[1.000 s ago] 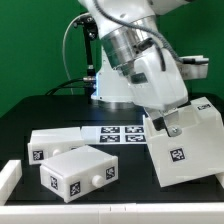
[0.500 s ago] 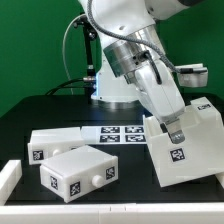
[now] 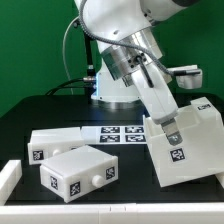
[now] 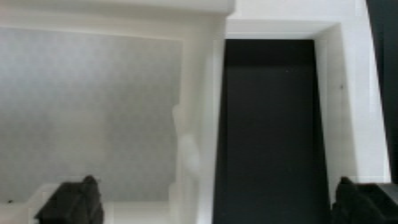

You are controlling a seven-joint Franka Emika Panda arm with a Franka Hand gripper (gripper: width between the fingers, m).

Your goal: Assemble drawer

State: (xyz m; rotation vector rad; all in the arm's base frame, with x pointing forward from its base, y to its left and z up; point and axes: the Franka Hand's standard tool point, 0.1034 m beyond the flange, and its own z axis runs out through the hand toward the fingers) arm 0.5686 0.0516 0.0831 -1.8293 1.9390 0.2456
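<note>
Claw (image 3: 172, 129) released, spread wide, grasping nothing; poised low over the casing (image 3: 186, 152), close above its upper wall (image 3: 185, 115); contact with that wall not clear from the exterior view. From the wrist view, claw (image 4: 217, 205) tilted, pointing down at a slant, dark fingertips (image 4: 71, 202) far apart at either side, white rim of the wall (image 4: 199, 120) running between them beside a dark gap; nothing pinched.

Casing on the exterior view's right of the black table (image 3: 40, 110), tagged face toward the camera, apparently askew. Two trays (image 3: 76, 172) on the exterior view's left, close together, well apart from the casing, not yet inserted. Marker board (image 3: 121, 134) flat on the table behind, between trays and casing.

Judged as an early step: reach for the casing, ahead of a grasp to square or reposition it before any tray goes in.

Next move, by judgement: lower with one finger inside the wall and one outside; centre on the rim; only then clench. Worth watching for: a finger landing on top of the rim rather than astride it; light plastic sliding or tipping under an off-centre squeeze.
</note>
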